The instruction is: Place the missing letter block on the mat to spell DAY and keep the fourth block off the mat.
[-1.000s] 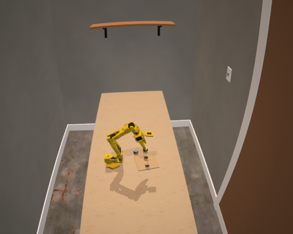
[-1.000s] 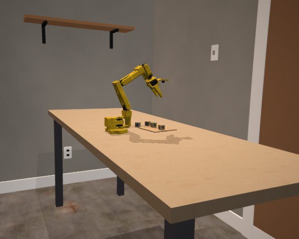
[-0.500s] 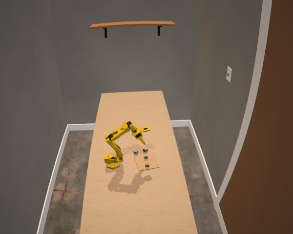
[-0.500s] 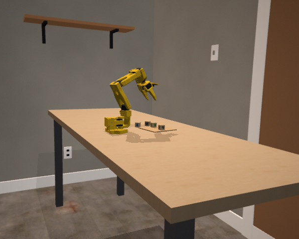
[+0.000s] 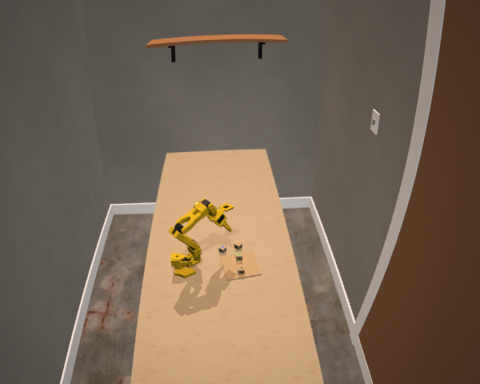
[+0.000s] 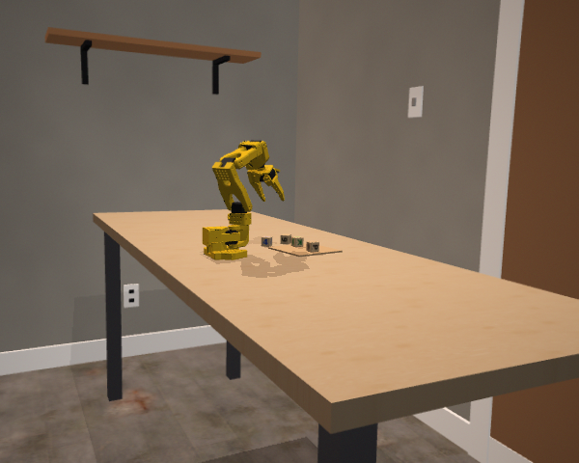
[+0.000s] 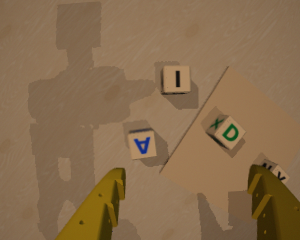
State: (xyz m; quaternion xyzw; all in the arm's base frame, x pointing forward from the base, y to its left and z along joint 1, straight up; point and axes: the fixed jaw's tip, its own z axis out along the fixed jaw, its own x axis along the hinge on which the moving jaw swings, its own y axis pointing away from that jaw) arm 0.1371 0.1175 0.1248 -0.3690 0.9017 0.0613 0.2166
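My gripper (image 5: 232,218) (image 6: 273,200) (image 7: 186,171) is open and empty, high above the table. The blue A block (image 5: 222,249) (image 6: 266,241) (image 7: 142,145) lies off the mat, near its corner on the base side; A is on top, roughly upside down in the wrist view. The green D block (image 5: 238,256) (image 6: 297,241) (image 7: 227,132) and the black Y block (image 5: 241,270) (image 6: 313,246) (image 7: 275,171) stand apart on the mat (image 5: 250,264) (image 6: 329,250) (image 7: 270,110), D on the reader's left. Part of the Y block is hidden by a finger in the wrist view.
A block with a black I on top (image 5: 238,246) (image 6: 285,239) (image 7: 176,79) lies off the mat, beyond the D side. The arm's shadow falls over the table and part of the mat. A wall shelf (image 5: 218,39) (image 6: 152,45) is far behind.
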